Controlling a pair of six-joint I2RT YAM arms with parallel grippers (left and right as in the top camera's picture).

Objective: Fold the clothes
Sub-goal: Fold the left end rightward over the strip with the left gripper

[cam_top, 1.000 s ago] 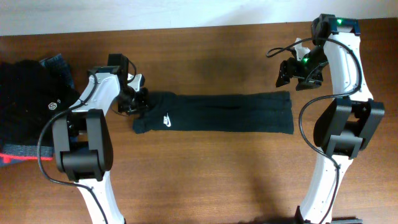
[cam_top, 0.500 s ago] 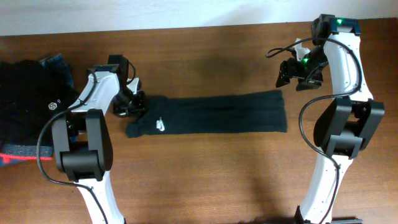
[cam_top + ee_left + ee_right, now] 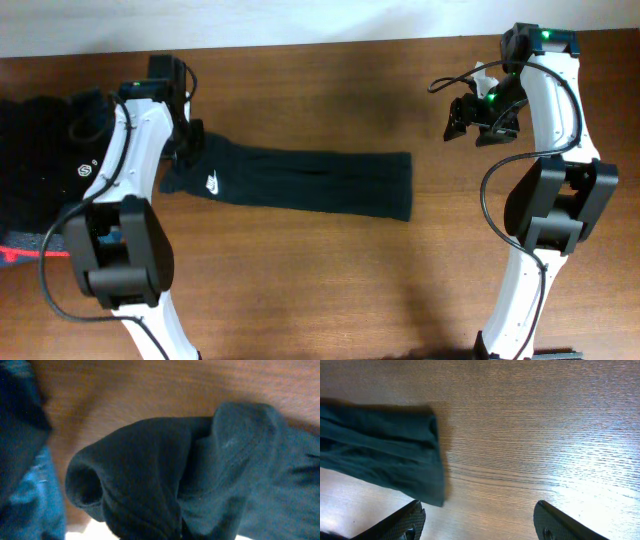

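Folding seems in hand: left pincer (image 3: 190,150) pinches the T-shirt (image 3: 300,183) at its logo end; right pincer (image 3: 466,118) hangs spread beyond the other end. Next, carry the logo end across.

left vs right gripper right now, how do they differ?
Grip: left gripper is shut on the T-shirt's logo end; right gripper is open and holds nothing.
Place: left gripper is at the T-shirt; right gripper hangs over bare table, apart from the T-shirt's other end.
Both sit toward the table's far side.
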